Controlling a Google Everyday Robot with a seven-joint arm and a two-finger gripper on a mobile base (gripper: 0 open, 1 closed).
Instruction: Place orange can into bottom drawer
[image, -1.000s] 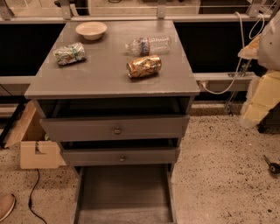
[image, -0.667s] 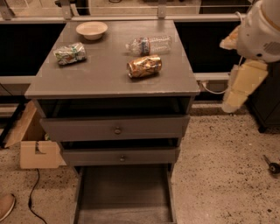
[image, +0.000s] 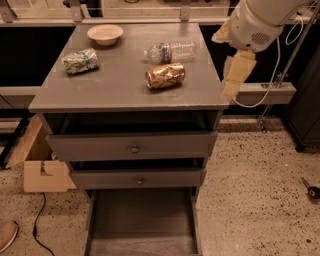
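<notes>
The orange can (image: 165, 76) lies on its side at centre frame on the cabinet top (image: 115, 87), its long axis running left to right, just below the clear bottle (image: 170, 50). Your gripper (image: 231, 90) hangs to the can's right, at the top's right edge, with nothing seen in it. Its jaws are fully open. The bottom drawer (image: 142, 220) stands pulled out at bottom centre.

My gripper (image: 234, 82) hangs at the right edge of the grey cabinet (image: 125, 95). Speckled floor (image: 250, 200) below it. Pale rail (image: 265, 92) just behind it. Dark cupboard (image: 307, 100) to its right. Cardboard box (image: 42, 172) and cable (image: 35, 227) low, well off to its left. Light is dim and warm.
</notes>
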